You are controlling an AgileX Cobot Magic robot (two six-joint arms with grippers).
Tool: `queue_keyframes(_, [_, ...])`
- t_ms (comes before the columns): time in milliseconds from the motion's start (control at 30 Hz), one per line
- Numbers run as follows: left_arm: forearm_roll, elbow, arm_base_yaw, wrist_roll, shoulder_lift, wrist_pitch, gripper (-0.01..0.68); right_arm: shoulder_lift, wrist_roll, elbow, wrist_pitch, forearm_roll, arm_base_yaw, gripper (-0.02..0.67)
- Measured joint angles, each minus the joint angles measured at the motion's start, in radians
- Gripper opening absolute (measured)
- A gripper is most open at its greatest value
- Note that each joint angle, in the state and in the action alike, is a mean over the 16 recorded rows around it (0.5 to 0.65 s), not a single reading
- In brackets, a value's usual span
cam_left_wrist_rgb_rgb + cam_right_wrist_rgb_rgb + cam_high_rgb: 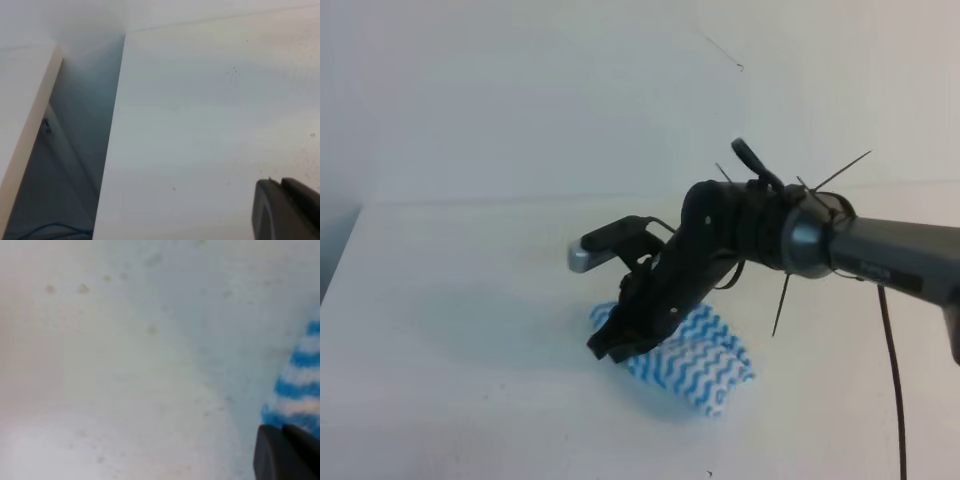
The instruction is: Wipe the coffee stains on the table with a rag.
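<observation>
1. Here, the table (450, 330) was a wide white surface, filling most of the exterior view.
2. The rag (705, 360) lay crumpled near the middle, slightly right.
3. The right gripper (610, 345) pressed down on the rag's left edge; I cannot tell if it was closed.
4. The left gripper (287, 210) showed one corner only, state unclear.
5. Small coffee stains were visible.
</observation>
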Motion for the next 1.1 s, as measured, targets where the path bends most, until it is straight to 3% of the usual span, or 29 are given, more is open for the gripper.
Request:
queue_keyframes(367, [0.0, 0.013, 0.0, -0.001, -0.01, -0.006, -0.002, -0.089, -0.023, 0.0, -0.017, 0.028, 0.066, 0.028])
queue_keyframes(867, [0.0, -0.008, 0.0, -0.001, 0.007, 0.004, -0.004, -0.147, 0.025, 0.0, 0.006, -0.075, 0.066, 0.256])
queue_keyframes(1100, [0.0, -0.008, 0.0, -0.001, 0.007, 0.004, -0.004, -0.079, 0.0, 0.0, 0.017, -0.023, 0.075, 0.19])
